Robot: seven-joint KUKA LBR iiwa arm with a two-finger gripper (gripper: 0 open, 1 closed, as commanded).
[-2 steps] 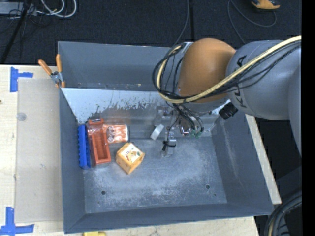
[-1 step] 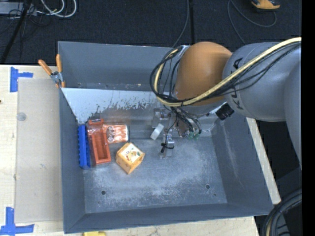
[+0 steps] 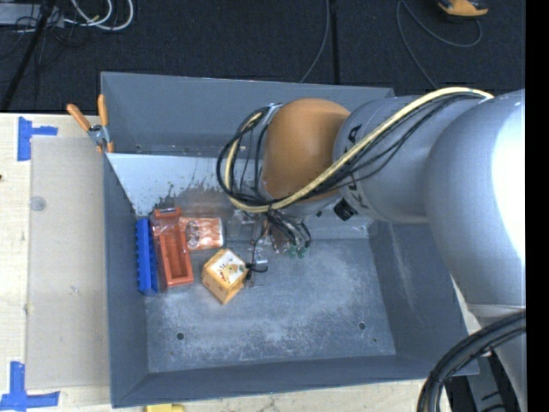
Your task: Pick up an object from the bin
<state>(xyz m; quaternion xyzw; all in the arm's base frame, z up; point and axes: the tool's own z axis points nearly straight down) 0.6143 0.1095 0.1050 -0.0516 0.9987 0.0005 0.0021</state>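
You are looking down into a grey metal bin [image 3: 309, 316] with a dusty, speckled floor, and behind it there is dark ground with loose cables [image 3: 103, 3] lying on it. The gripper [image 3: 257, 263] hangs low near the middle of the bin, under the arm's orange cover and its loops of wire. You cannot tell if the jaws are released or clenched. Just to the left of the jaws, very close, sits a small yellow-orange cardboard box [image 3: 225, 275]. It looks about as wide as it is long, and it is turned so that one corner points at the jaws. Up and to the left of the jaws lies a clear plastic packet with coppery bits inside [image 3: 202, 232]. Farther left lies a long orange-red block [image 3: 171, 251], and beside that a long blue ridged bar [image 3: 146, 257]. Both run from the far side to the near side, close together.
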